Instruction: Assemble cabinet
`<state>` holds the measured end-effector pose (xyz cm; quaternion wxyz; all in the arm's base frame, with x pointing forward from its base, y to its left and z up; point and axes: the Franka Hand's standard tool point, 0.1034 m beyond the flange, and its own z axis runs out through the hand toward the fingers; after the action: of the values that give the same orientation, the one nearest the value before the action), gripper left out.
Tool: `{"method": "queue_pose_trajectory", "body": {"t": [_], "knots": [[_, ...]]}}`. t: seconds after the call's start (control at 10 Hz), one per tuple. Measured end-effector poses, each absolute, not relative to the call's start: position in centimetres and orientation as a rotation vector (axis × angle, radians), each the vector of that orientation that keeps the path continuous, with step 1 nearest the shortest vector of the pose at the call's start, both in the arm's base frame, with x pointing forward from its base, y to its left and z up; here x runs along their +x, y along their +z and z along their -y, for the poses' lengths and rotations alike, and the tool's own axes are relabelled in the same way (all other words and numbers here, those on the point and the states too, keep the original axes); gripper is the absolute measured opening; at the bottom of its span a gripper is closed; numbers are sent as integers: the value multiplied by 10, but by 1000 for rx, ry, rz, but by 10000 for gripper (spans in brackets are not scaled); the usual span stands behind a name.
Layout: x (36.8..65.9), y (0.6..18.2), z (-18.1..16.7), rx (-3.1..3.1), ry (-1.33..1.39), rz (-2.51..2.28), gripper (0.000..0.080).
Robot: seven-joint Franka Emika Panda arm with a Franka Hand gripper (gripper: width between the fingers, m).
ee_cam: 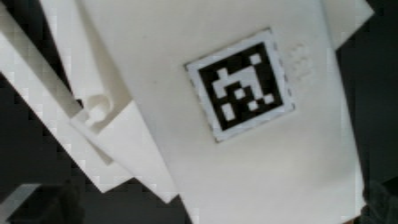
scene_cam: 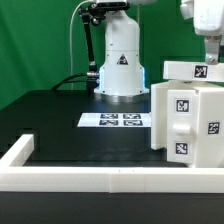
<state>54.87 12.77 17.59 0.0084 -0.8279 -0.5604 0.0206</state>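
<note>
Cabinet body (scene_cam: 186, 122) at exterior view's right: rigid, light-looking, smooth; grasp top panel (scene_cam: 193, 70) edge. Gripper (scene_cam: 211, 52) state unclear.

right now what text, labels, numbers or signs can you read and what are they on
No words or numbers can be read.
Triangular warning sign, symbol too small to read: on the white robot base.
Black-and-white square marker tags, patterns not text: on the thin flat white marker board, the white boxy cabinet body, the flat white panel above it, and the white panel in the wrist view.
</note>
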Motion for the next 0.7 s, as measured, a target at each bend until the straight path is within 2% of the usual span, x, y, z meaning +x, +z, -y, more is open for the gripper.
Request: {"method": "queue_pose_trajectory", "body": {"t": [0.4, 0.7], "knots": [[541, 168, -124, -2275, 92, 2159, 797], [536, 161, -118, -2289, 77, 2151, 797]]}}
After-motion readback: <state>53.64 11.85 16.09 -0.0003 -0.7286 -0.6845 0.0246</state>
